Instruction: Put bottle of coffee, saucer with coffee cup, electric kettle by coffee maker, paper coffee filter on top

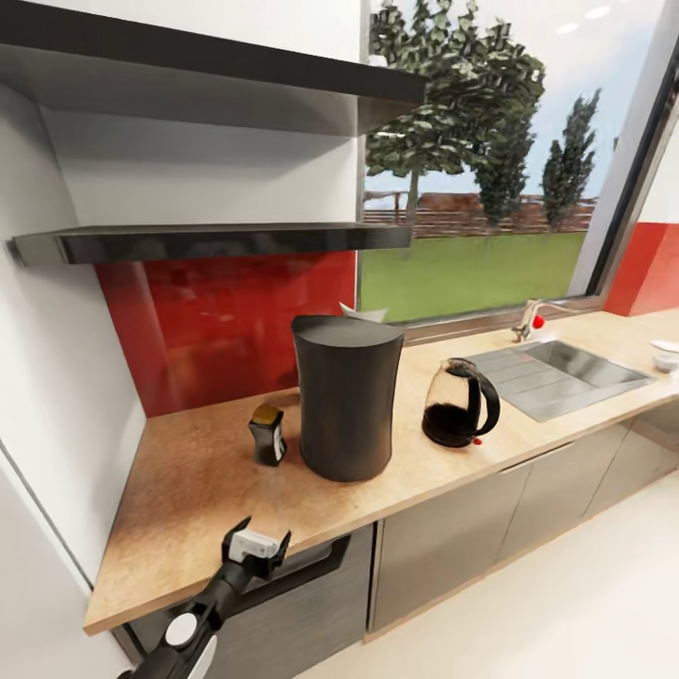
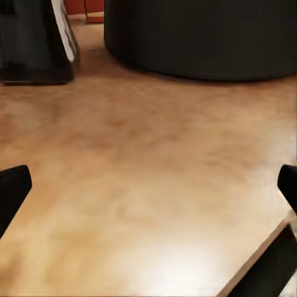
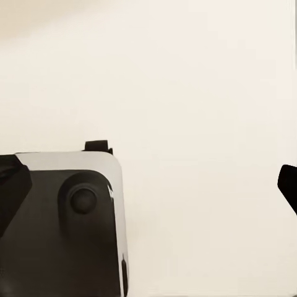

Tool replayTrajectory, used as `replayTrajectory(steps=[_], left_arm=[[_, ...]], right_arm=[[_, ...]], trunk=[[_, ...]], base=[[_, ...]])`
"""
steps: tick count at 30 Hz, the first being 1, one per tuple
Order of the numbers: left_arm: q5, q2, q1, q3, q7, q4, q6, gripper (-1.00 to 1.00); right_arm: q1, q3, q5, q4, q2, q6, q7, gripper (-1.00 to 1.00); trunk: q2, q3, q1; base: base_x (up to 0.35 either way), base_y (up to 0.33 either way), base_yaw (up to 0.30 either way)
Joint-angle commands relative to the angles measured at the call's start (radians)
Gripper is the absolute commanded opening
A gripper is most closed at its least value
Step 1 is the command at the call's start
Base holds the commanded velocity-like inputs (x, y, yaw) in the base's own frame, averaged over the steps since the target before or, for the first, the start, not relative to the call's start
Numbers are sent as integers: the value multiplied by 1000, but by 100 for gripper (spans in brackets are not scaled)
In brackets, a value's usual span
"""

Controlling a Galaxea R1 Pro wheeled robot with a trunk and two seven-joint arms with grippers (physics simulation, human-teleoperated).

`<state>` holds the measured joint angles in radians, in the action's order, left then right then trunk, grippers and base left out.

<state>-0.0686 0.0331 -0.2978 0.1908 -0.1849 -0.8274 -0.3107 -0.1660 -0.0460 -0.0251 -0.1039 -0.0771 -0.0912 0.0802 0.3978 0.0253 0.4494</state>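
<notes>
- Coffee maker (image 1: 347, 396), bottle (image 1: 268, 434) and kettle (image 1: 459, 404) stand together on the table (image 1: 189, 490) — done, I judge.
- Saucer and cup remain.
- Left tool (image 1: 253, 545) gapes, empty; right tool (image 3: 148, 185) likewise spread.

A tan speckled countertop (image 1: 198, 490) runs from the left corner by the red wall to a steel sink (image 1: 556, 372) set into it near the right end. A tall black coffee maker (image 1: 347, 396) stands near the middle, well back from the front edge. A small dark bottle (image 1: 268, 435) stands just beside it toward the corner. A glass kettle (image 1: 458, 404) stands between coffee maker and sink
</notes>
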Motion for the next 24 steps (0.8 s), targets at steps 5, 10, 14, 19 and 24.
replayTrajectory(steps=[5, 10, 14, 19, 24], left_arm=[[0, 3, 11, 2, -56, -16, -2, 100], [1, 5, 15, 1, -142, -24, -2, 100], [1, 5, 31, -1, -192, -49, -2, 100], [1, 5, 74, -3, -215, -116, -1, 100], [1, 5, 120, -2, -221, -195, -1, 100]], right_arm=[[-1, -5, -2, 1, 0, -5, 1, 100], [-1, -6, -2, 2, 0, -5, 1, 100], [-1, -6, -2, 2, 0, -5, 1, 100], [-1, -6, -2, 3, 0, -5, 1, 100], [-1, -6, -2, 2, 0, -5, 1, 100]], trunk=[[2, 2, 1], [2, 2, 1], [2, 2, 1], [2, 2, 1], [2, 2, 1]], base=[[0, 0, -268], [0, 0, -273], [0, 0, -273], [0, 0, -273], [0, 0, -273]])
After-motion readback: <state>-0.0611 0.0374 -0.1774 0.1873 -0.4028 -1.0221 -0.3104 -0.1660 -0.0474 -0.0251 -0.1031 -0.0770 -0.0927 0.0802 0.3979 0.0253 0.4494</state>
